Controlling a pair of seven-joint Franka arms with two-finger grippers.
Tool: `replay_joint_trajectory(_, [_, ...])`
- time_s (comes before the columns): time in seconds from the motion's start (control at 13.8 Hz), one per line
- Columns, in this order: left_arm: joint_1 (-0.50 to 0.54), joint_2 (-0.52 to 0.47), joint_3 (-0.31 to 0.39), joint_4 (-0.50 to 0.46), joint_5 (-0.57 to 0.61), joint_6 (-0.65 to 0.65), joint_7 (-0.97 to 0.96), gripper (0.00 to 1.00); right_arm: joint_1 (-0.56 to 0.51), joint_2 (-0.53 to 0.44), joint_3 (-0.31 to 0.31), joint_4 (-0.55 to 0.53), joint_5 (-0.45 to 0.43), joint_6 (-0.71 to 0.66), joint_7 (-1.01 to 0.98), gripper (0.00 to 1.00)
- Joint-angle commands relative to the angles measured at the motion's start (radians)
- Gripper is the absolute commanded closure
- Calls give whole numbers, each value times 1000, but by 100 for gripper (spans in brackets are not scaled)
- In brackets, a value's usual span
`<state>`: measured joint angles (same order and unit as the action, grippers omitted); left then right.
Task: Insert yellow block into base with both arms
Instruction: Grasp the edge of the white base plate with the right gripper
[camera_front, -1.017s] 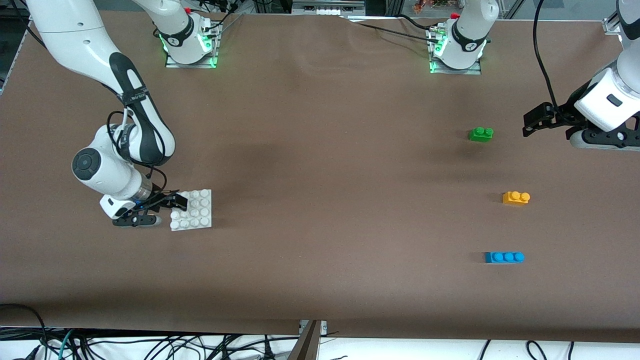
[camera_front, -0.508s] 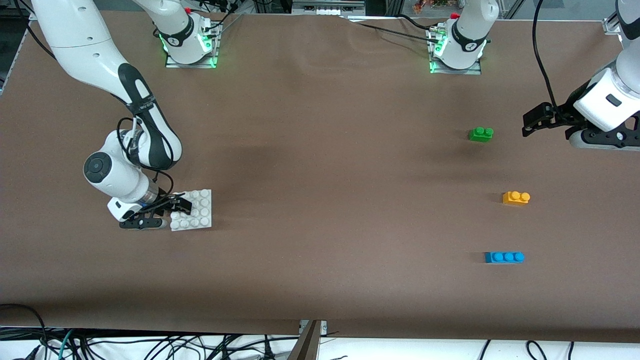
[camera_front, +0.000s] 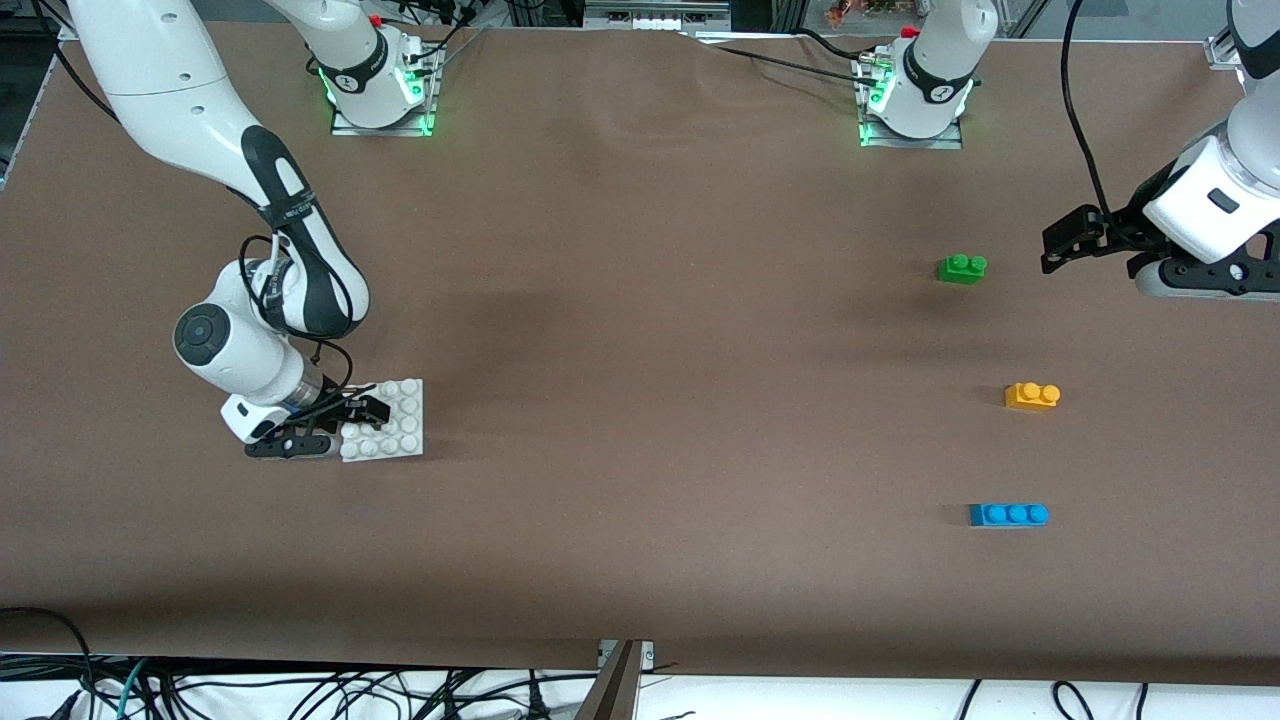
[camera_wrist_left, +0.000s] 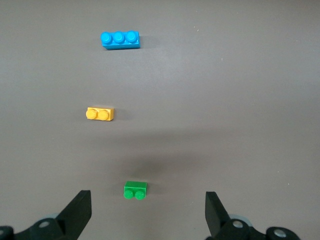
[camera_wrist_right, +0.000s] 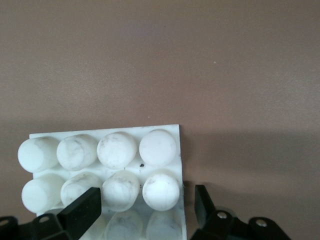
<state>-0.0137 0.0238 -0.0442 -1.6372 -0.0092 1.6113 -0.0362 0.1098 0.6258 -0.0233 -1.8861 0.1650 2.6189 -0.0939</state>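
Note:
The yellow block (camera_front: 1032, 396) lies on the table toward the left arm's end, between a green brick and a blue brick; it also shows in the left wrist view (camera_wrist_left: 100, 114). The white base (camera_front: 400, 420) lies toward the right arm's end. My right gripper (camera_front: 352, 414) is open and low at the base's edge. In the right wrist view (camera_wrist_right: 145, 210) one finger is over the base's (camera_wrist_right: 100, 150) studs and the other is just off its side. My left gripper (camera_front: 1062, 246) is open and empty, in the air beside the green brick; in the left wrist view (camera_wrist_left: 146, 216) nothing is between its fingers.
The green two-stud brick (camera_front: 962, 268) (camera_wrist_left: 135, 190) lies farther from the front camera than the yellow block. The blue three-stud brick (camera_front: 1008, 514) (camera_wrist_left: 120, 39) lies nearer. The brown table's middle is bare. Cables hang below the table's front edge.
My right gripper has moved a little farther over the base's edge and lower. My left gripper has barely shifted. The bricks and the base have not moved.

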Motion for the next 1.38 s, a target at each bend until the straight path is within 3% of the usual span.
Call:
replay_joint_trajectory(0.0, [-2,15,0,31,2,-16,-7,0,10,15,6,7,21,13,-12,18])
replay_joint_trajectory(0.15, [-2,15,0,31,2,-16,-7,0,10,15,13,9,21,13,-10,19])
replay_joint_trajectory(0.44, [-2,15,0,31,2,-16,-5,0,18,15,22,9,21,13,-9,30])
replay_joint_trajectory(1.02, [0,13,0,31,2,-18,-5,0,27,8,22,13,21,6,-12,30])
replay_joint_trajectory(1.31, [0,13,0,31,2,-44,-1,0,100,3,19,16,24,4,112,30])
